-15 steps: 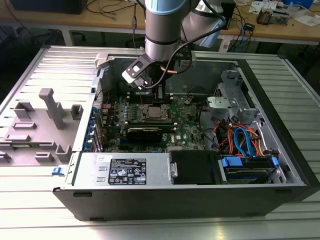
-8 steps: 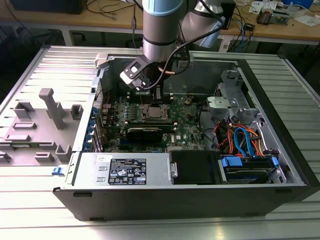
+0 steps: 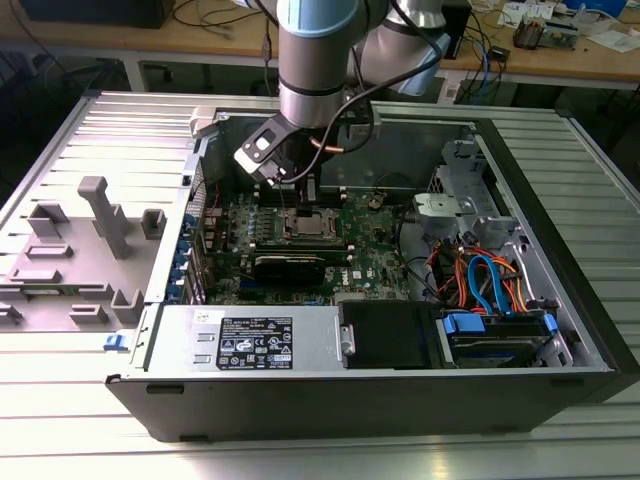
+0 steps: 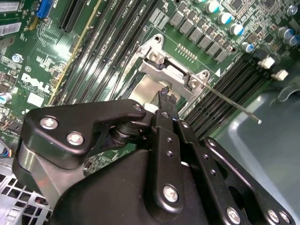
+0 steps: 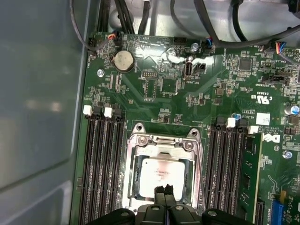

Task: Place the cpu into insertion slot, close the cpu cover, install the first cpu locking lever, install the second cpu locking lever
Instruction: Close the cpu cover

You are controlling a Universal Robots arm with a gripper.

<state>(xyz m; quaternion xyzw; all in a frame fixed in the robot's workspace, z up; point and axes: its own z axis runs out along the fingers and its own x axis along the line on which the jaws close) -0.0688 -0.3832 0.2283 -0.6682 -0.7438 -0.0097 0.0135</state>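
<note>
The cpu, a dull silver square, lies in the insertion slot on the green board. The cpu cover, a silver frame, lies down around it, its middle cut-out showing the chip. My gripper hangs just over the chip, fingers shut together with nothing between them. In the second wrist view the fingertips sit close above the cover. A thin metal locking lever sticks out from the socket's corner over the memory slots, unlatched.
Rows of black memory slots flank the socket on both sides. A black heatsink-like block sits in front of it. Cables and a drive cage fill the case's side at the exterior view's right. The case walls stand close by.
</note>
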